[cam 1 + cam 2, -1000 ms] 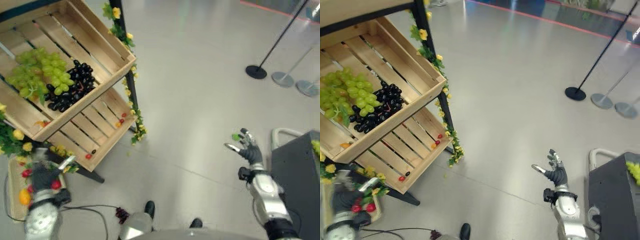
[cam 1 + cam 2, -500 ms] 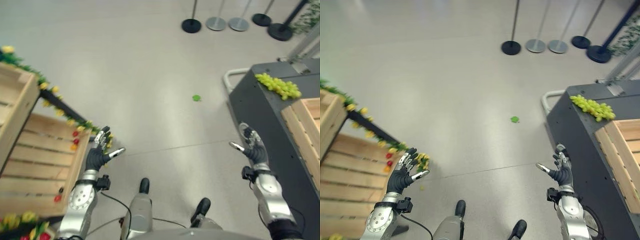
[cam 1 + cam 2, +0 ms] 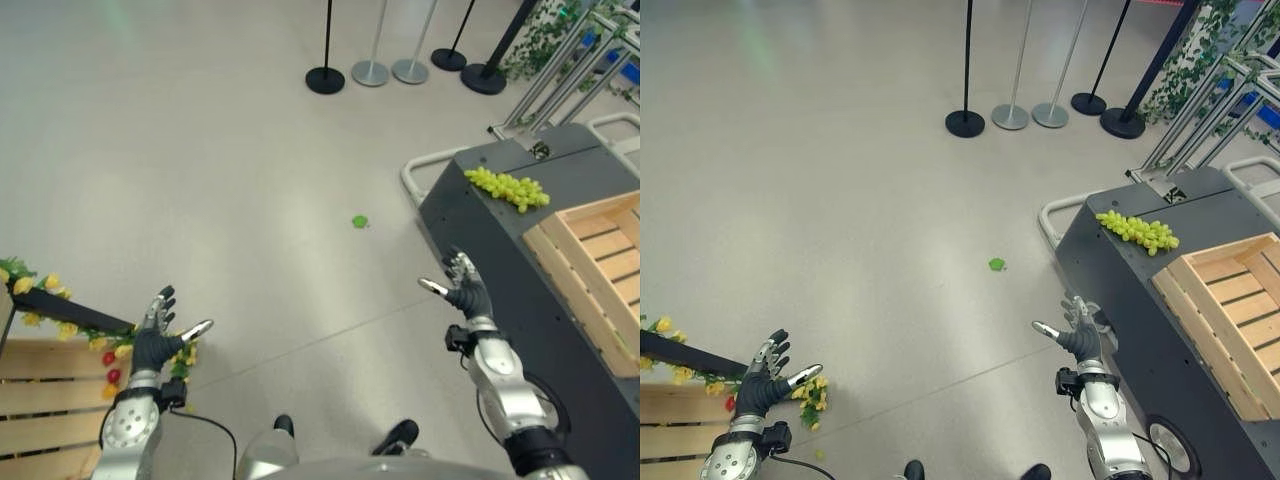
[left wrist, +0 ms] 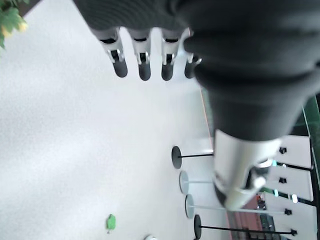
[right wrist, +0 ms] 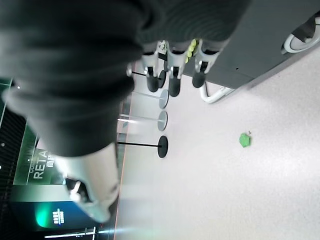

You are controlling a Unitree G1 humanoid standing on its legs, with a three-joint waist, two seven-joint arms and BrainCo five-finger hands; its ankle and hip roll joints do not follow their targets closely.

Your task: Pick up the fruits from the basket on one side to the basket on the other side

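Both hands released, we hold nothing.
Our left hand (image 3: 152, 345) and right hand (image 3: 465, 294) spread over bare floor; green grapes (image 3: 507, 187) lie beside the wooden crate (image 3: 594, 272).

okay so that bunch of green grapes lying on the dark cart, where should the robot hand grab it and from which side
Probably from above, closing around the middle of the green grapes. The bunch lies flat and elongated on the dark cart beside the wooden crate, with open space over it. No stem is discernible, so cradling the cluster across its narrow width seems safer. The right robot hand, open, is nearer.
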